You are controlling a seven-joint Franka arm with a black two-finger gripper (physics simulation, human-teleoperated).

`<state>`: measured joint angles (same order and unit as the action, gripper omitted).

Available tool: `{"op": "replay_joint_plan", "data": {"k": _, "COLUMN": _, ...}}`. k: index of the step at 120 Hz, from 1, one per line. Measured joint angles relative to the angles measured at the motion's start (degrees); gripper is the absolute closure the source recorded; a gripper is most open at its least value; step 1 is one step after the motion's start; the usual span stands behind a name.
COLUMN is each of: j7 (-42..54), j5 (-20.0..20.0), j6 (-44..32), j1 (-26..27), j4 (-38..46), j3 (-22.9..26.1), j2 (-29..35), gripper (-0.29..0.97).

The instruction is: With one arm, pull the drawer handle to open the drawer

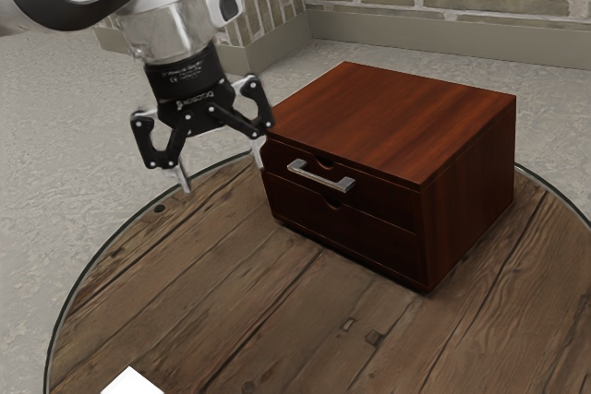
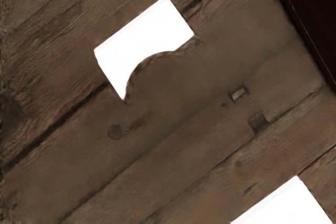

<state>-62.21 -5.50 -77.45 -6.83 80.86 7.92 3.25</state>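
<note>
A: What is seen toward the exterior view's left?

B: The black gripper (image 1: 222, 173) is seen hanging above the round plank table (image 1: 231, 311), pointed downward. Its jaws are spread wide, and nothing is held between them.

A: And further right?

B: The silver drawer handle (image 1: 320, 175) is found on the upper drawer (image 1: 379, 193) of a dark red-brown cabinet (image 1: 406, 117), which is set on the table toward the exterior view's right. The handle lies near the gripper but is not touched by it; a gap is left between them.

A: How much of the task can be counted as done?

B: None of the pull, it is judged. The upper drawer's front is seen flush with the lower drawer (image 1: 351, 232), so it is taken as shut. The handle is yet to be reached, gripped and drawn outward.

A: What is given by the wrist view?

B: Table planks and a cabinet corner are shown under the hand, with a white patch (image 2: 142, 35) whose nature cannot be told.
</note>
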Motion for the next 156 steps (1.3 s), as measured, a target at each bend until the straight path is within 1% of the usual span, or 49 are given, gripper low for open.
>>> {"op": "replay_joint_plan", "data": {"k": 12, "j7": -7.5, "j5": 1.0, "j6": -4.1, "j1": -2.3, "j4": 1.7, "j3": -0.1, "j2": -0.3, "gripper": 0.04}}
{"op": "replay_joint_plan", "data": {"k": 23, "j7": -13.1, "j5": 2.0, "j6": -7.4, "j1": -3.2, "j4": 3.1, "j3": -0.1, "j2": -1.1, "gripper": 0.04}}
{"op": "replay_joint_plan", "data": {"k": 36, "j7": -18.8, "j5": 3.1, "j6": -11.0, "j1": -3.3, "j4": 4.7, "j3": 0.1, "j2": -2.1, "gripper": 0.04}}
{"op": "replay_joint_plan", "data": {"k": 49, "j7": -23.5, "j5": 3.9, "j6": -16.7, "j1": -2.9, "j4": 10.9, "j3": 0.2, "j2": 0.0, "gripper": 0.04}}
{"op": "replay_joint_plan", "data": {"k": 61, "j7": -27.1, "j5": 5.0, "j6": -21.7, "j1": -1.3, "j4": 13.3, "j3": 0.5, "j2": 0.4, "gripper": 0.05}}
{"op": "replay_joint_plan", "data": {"k": 78, "j7": -30.5, "j5": 5.7, "j6": -27.1, "j1": 0.5, "j4": 14.5, "j3": 0.8, "j2": -0.3, "gripper": 0.06}}
{"op": "replay_joint_plan", "data": {"k": 90, "j7": -32.3, "j5": 5.8, "j6": -29.6, "j1": 0.5, "j4": 14.6, "j3": 0.9, "j2": -1.2, "gripper": 0.07}}
{"op": "replay_joint_plan", "data": {"k": 100, "j7": -33.6, "j5": 5.9, "j6": -31.2, "j1": 0.1, "j4": 15.2, "j3": 1.0, "j2": -1.3, "gripper": 0.10}}
{"op": "replay_joint_plan", "data": {"k": 106, "j7": -34.3, "j5": 5.9, "j6": -32.5, "j1": -0.2, "j4": 16.8, "j3": 0.9, "j2": -0.6, "gripper": 0.11}}
{"op": "replay_joint_plan", "data": {"k": 115, "j7": -35.1, "j5": 6.3, "j6": -35.9, "j1": -0.6, "j4": 22.1, "j3": 0.9, "j2": 1.5, "gripper": 0.13}}
{"op": "replay_joint_plan", "data": {"k": 122, "j7": -35.7, "j5": 6.9, "j6": -38.2, "j1": -0.5, "j4": 23.7, "j3": 0.9, "j2": 1.8, "gripper": 0.14}}
{"op": "replay_joint_plan", "data": {"k": 156, "j7": -37.6, "j5": 8.1, "j6": -44.0, "j1": -0.3, "j4": 22.8, "j3": 0.9, "j2": -1.3, "gripper": 0.17}}
